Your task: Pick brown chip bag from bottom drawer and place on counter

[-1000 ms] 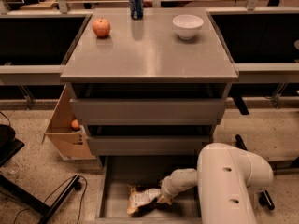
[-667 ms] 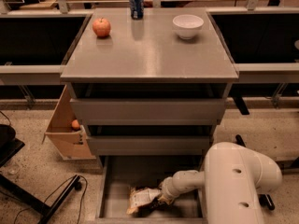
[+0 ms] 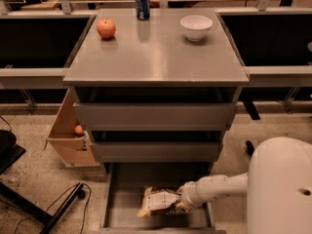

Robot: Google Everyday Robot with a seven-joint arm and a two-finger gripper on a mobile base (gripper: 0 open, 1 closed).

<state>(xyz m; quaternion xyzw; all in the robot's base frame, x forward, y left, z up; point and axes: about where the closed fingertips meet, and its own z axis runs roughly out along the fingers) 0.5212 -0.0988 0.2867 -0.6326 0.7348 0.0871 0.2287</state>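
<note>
No text is legible on the brown chip bag (image 3: 157, 200) at the tool (image 3: 182, 202).

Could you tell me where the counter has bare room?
The counter is bare at middle and front; apple, can and bowl crowd its back edge. The tool is at the brown chip bag in the bottom drawer.

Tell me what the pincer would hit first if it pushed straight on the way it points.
The pincer points mostly down, tilted left, into the open bottom grey drawer; the crinkled brown-and-tan chip bag lies right at its tip, so it would likely meet that first. Whether they already touch is unclear.
</note>
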